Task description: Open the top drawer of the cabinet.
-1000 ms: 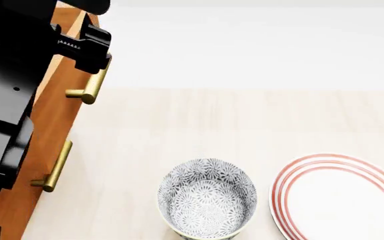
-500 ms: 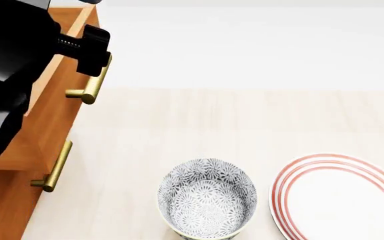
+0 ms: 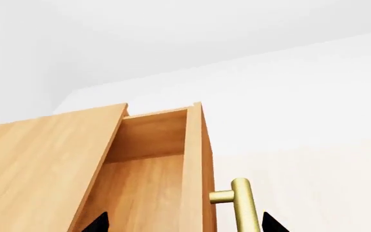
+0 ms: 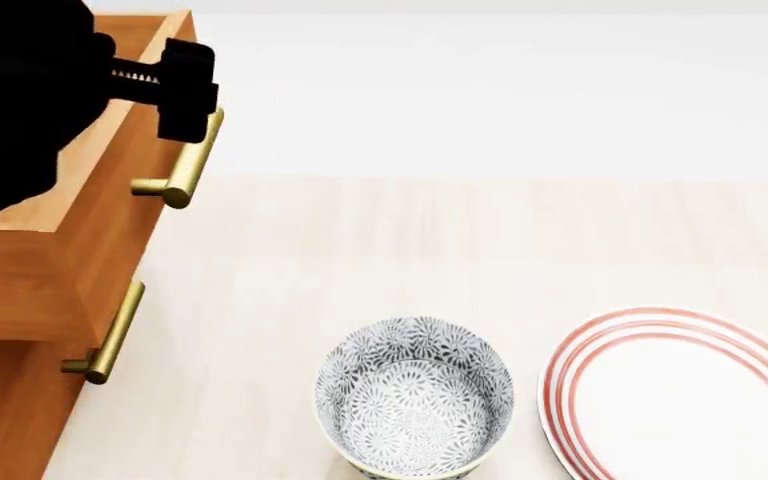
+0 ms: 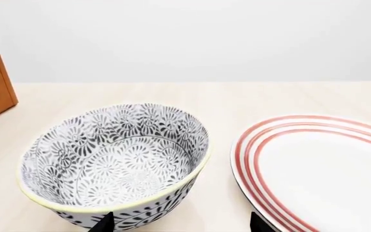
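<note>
The cabinet (image 4: 11,420) stands at the left in the head view. Its top drawer (image 4: 104,235) is pulled out, with the inside showing. My left gripper (image 4: 157,85) is at the far end of the drawer's brass handle (image 4: 191,160). In the left wrist view the top drawer (image 3: 140,179) is open under the cabinet top (image 3: 37,164). My left gripper (image 3: 183,223) is open, with its jaws wide apart on either side of the drawer front and the handle (image 3: 243,208). My right gripper (image 5: 180,223) is open and empty, nearer to me than the bowl, and out of the head view.
A patterned grey bowl (image 4: 415,395) and a red-rimmed white plate (image 4: 684,395) sit on the light wooden surface to the right of the cabinet. Both also show in the right wrist view: the bowl (image 5: 114,159) and the plate (image 5: 321,164). A lower drawer's brass handle (image 4: 111,335) sticks out below the top drawer.
My left arm has drawn back toward the upper left of the head view, uncovering the open drawer's inside. The drawer handle, bowl and plate have stayed in place.
</note>
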Tool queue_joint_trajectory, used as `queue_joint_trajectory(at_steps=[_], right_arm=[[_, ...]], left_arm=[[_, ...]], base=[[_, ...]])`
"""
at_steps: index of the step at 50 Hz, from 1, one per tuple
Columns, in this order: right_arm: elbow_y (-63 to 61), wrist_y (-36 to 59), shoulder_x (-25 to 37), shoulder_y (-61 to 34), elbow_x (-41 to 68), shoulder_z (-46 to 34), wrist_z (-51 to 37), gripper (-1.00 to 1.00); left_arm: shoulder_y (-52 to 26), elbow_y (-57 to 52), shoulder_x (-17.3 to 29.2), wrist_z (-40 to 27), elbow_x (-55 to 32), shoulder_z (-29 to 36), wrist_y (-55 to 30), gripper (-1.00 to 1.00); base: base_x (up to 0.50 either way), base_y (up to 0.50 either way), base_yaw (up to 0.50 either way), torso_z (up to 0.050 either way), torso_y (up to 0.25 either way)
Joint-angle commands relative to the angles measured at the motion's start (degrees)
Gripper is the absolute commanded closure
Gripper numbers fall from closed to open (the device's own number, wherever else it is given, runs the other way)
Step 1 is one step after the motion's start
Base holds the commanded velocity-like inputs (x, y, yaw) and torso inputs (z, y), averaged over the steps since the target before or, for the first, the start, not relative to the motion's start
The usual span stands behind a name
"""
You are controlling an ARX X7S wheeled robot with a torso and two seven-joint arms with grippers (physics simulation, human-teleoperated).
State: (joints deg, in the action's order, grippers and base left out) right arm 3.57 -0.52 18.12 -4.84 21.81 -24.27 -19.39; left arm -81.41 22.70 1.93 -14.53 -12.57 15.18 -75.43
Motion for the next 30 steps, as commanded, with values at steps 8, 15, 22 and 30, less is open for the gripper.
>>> queue_joint_trajectory(at_steps=[8, 15, 22, 30], right_arm=[[-0.41, -0.14, -0.94, 0.14, -0.93, 1.18, 1.05, -1.00], [-0.07, -0.29, -0.95, 0.03, -0.89, 1.01, 1.15, -1.00], [-0.09, -0.36, -0.88, 0.02, -0.94, 0.88, 1.03, -1.00], [-0.05, -0.45, -0.80, 0.04, -0.84, 0.78, 0.99, -1.00]], left_arm=[[-0.78, 5.11, -1.03, -2.46, -6.73, -2.93, 1.10, -1.00], [-1.40, 8.33, -0.90, -3.89, -8.29, -3.47, 2.04, -1.00], [-2.25, 11.85, -1.18, -6.15, -10.63, -5.35, 2.15, -1.00], [-5.11, 16.94, -1.31, -8.16, -14.31, -7.88, 2.79, -1.00]], base=[[0.00, 0.00, 0.00, 0.000, 0.000], [0.00, 0.00, 0.00, 0.000, 0.000], [0.00, 0.00, 0.00, 0.000, 0.000], [0.00, 0.00, 0.00, 0.000, 0.000]])
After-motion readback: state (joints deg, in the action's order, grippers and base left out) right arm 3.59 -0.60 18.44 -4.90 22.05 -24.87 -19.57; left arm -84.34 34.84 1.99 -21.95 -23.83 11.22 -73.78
